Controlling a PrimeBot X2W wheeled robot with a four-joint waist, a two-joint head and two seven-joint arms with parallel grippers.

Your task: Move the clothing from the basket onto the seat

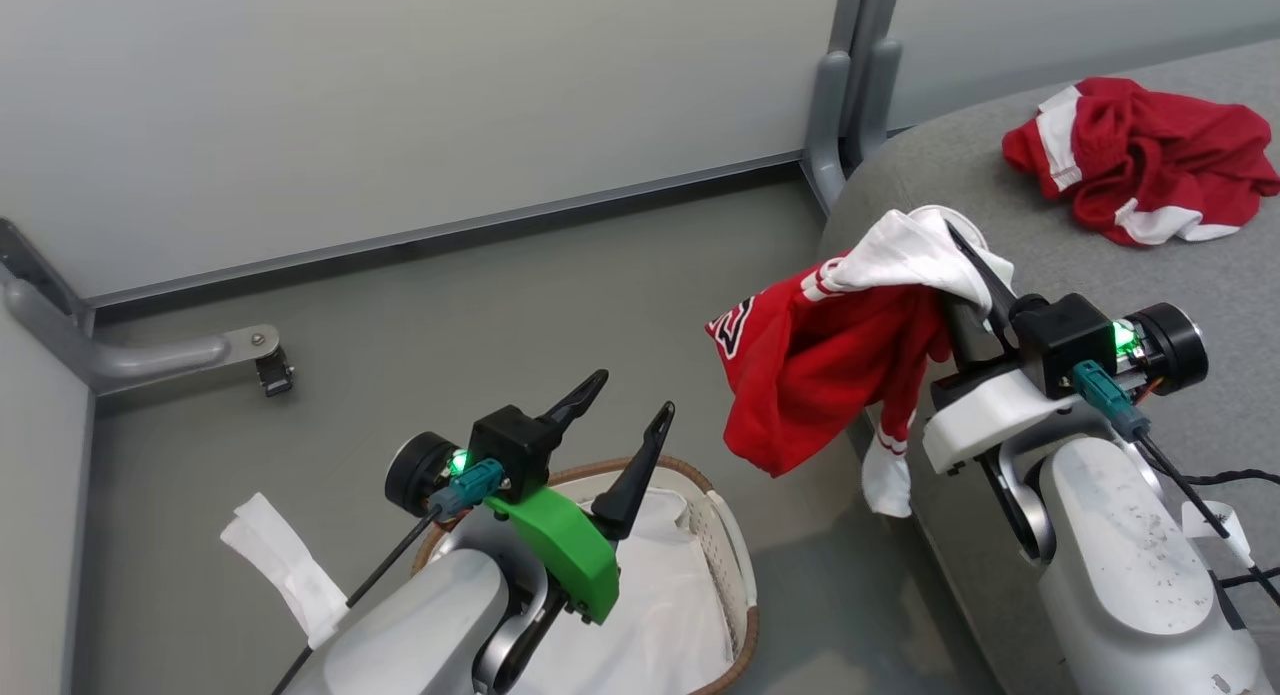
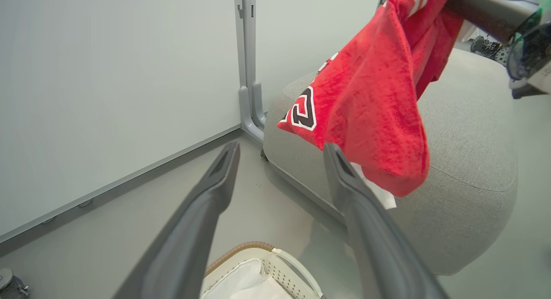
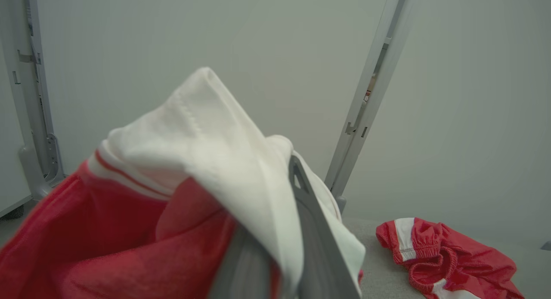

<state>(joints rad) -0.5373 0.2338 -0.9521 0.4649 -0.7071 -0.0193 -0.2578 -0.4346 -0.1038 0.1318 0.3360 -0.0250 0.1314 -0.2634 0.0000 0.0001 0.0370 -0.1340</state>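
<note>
Hanging from the right tool (image 1: 968, 260) is the red jersey (image 1: 820, 375), its white-trimmed end bunched over the two dark fingers, which are clenched tight on the cloth. The rest of the jersey droops in a loose red fold with a black-and-white printed mark showing on its outer face, and a white strip dangles below it beside the arm's pale casing. From where I stand, it hangs at the rounded corner of the seat (image 1: 950, 165), lifted clear of the basket (image 1: 728, 560) and partly out over the grey floor (image 1: 500, 305). Whether the low end brushes the seat's side, I cannot tell.

Further back on the seat's grey cushion lies the red shorts (image 1: 1150, 165), crumpled in a heap with white bands showing, well apart from the jersey.

The left tool (image 1: 634, 393) is released, its fingers spread wide with nothing between them, and it hovers above the basket's far rim. The basket stands on the floor just beside the seat, and inside it I see smooth white cloth (image 1: 660, 595).

Seen along the left tool's fingers, the jersey (image 2: 379, 101) hangs ahead of and above the fingertips, in front of the seat (image 2: 469, 161).

Behind it all run pale wall panels (image 1: 400, 95) joined by a grey post (image 1: 850, 85).
</note>
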